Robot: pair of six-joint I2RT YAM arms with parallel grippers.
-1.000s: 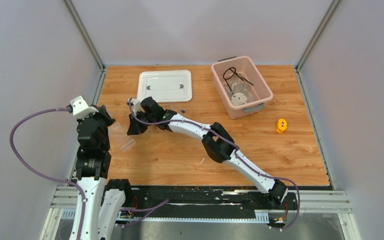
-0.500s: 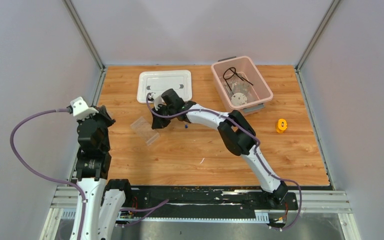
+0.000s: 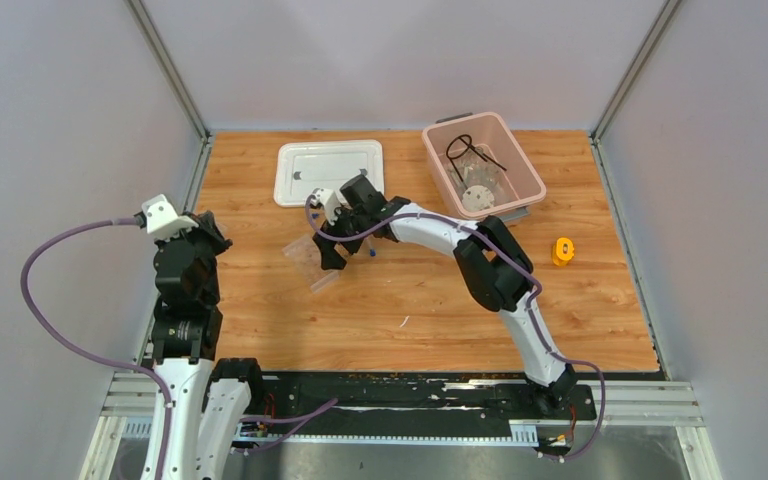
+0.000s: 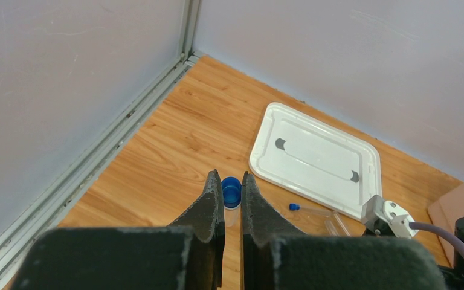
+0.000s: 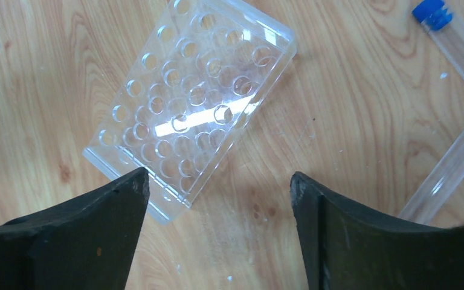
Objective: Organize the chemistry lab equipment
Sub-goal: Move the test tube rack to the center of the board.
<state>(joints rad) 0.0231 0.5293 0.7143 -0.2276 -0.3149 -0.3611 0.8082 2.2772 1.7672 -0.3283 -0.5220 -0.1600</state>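
My left gripper is shut on a blue-capped tube, held above the table's left side. The clear tube rack lies flat on the wood. My right gripper hovers open over its near corner, holding nothing. Another blue-capped tube and an uncapped clear tube lie to the right of the rack. The black wire tripod and the bags with a white disc are in the pink bin.
The white lid lies at the back, just behind the right gripper. A small orange object sits to the right of the bin. Grey walls close in the left, back and right sides.
My right gripper moved right from the left side toward the middle, bringing the rack along, then opened and let it go on the table. The left arm has not moved.
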